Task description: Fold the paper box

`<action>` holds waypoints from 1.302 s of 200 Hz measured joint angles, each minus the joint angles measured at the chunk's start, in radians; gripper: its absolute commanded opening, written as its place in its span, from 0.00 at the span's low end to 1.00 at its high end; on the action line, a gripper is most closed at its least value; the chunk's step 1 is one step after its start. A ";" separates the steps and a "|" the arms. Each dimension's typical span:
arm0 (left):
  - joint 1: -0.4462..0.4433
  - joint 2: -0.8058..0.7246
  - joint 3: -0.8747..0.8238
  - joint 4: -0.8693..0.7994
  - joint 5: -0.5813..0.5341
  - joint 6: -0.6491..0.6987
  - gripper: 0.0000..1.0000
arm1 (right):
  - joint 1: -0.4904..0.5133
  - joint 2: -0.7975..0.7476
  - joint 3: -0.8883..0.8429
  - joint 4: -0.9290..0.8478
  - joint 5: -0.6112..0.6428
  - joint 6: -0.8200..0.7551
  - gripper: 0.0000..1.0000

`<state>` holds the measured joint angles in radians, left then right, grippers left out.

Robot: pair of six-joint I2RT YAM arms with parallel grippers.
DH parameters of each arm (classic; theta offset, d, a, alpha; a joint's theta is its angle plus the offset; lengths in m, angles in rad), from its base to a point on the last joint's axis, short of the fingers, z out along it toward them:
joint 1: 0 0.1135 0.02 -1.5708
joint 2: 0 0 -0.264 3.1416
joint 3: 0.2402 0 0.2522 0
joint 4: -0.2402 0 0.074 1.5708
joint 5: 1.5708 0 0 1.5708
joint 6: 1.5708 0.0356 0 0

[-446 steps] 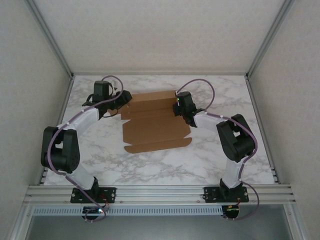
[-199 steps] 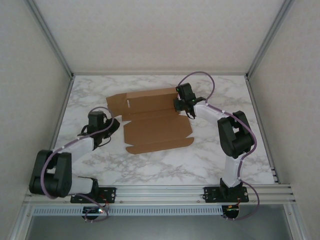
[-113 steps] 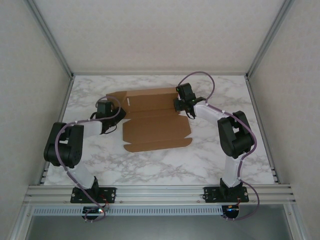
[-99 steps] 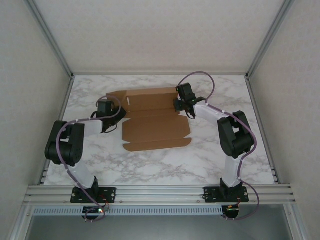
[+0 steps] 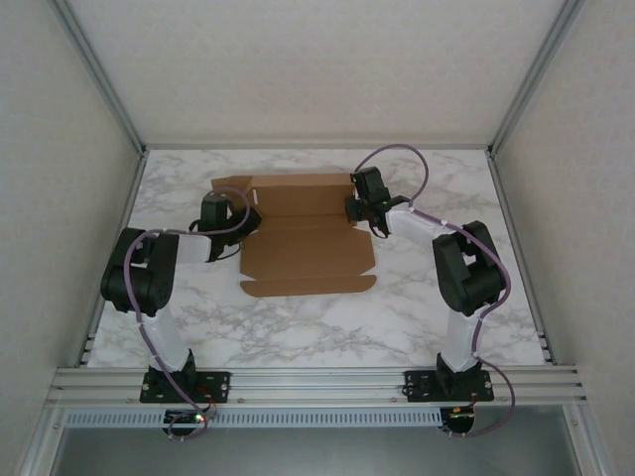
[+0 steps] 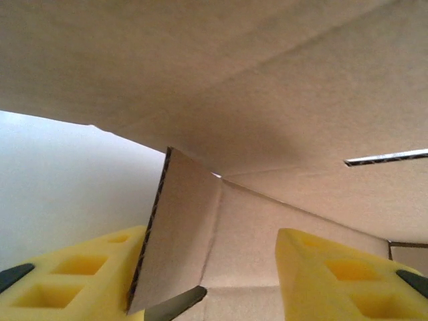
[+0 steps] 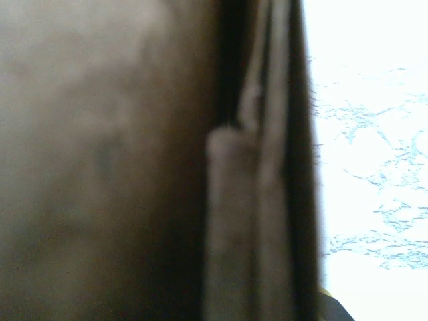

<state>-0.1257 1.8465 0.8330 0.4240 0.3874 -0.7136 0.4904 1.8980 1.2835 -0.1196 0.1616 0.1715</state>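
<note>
The paper box (image 5: 308, 253) lies as a mostly flat brown cardboard sheet in the middle of the marble table (image 5: 298, 337). My left gripper (image 5: 241, 216) is at its left edge. In the left wrist view the cardboard (image 6: 301, 100) looms close, and a side flap (image 6: 174, 234) stands upright between the yellow fingers (image 6: 73, 277). That left gripper (image 6: 207, 287) is open, with the flap against the left finger. My right gripper (image 5: 355, 208) sits on the sheet's right edge near the back fold. The right wrist view has blurred, dark cardboard layers (image 7: 247, 200) running down between its jaws.
Aluminium frame posts (image 5: 109, 89) and white walls enclose the table on three sides. A metal rail (image 5: 317, 382) carrying both arm bases runs along the near edge. Bare marble lies in front of the sheet and to its right (image 5: 437, 188).
My left arm has come down at the sheet's left edge, and the left flap now stands between its fingers. The right arm has held still.
</note>
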 measured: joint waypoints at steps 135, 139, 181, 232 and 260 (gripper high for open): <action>-0.060 0.018 0.032 0.071 0.043 0.068 0.50 | 0.000 -0.005 -0.019 0.027 -0.009 0.000 0.00; -0.066 0.019 0.037 0.066 0.042 0.074 0.50 | 0.000 -0.005 -0.019 0.027 -0.009 0.000 0.00; -0.102 0.033 0.087 0.025 0.034 0.109 0.50 | 0.000 -0.005 -0.019 0.027 -0.008 0.000 0.00; -0.105 -0.040 0.066 -0.077 0.005 0.135 0.49 | -0.005 -0.007 -0.019 0.024 -0.007 -0.005 0.00; -0.109 -0.284 -0.061 -0.162 -0.033 0.134 0.49 | -0.011 -0.010 -0.019 0.016 -0.010 -0.024 0.00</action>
<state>-0.2348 1.5627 0.7723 0.2619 0.3542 -0.5793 0.4793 1.8881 1.2648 -0.1036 0.1516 0.1471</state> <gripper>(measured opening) 0.495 0.103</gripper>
